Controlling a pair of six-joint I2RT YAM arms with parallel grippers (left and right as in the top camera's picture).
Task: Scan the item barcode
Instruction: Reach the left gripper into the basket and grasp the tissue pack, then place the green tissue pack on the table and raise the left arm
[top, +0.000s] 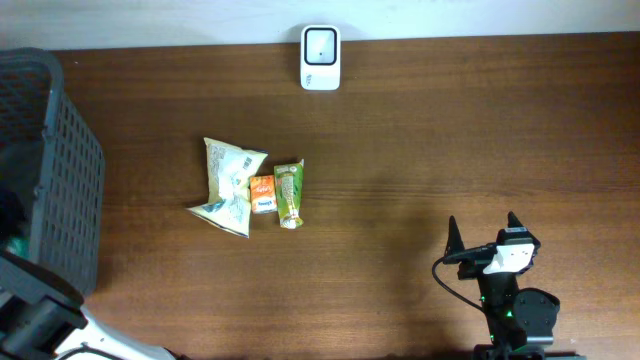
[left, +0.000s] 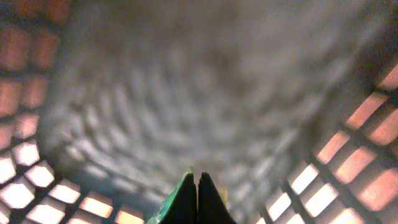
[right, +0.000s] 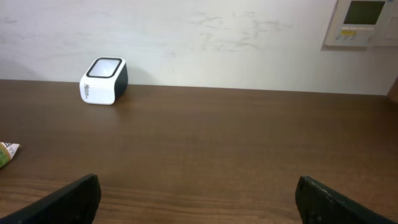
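My left tool (left: 197, 186) is down inside the basket (left: 348, 162) with its fingers pressed together. A green edge beside them may be something pinched, but the blur leaves me unsure. My right tool (top: 484, 232) hangs spread wide and empty over the near right of the surface (top: 420, 150). The bag (top: 230, 187), orange box (top: 263, 192) and green packet (top: 289, 193) lie touching side by side mid-surface, well apart from the scanner (top: 320, 58) at the far edge.
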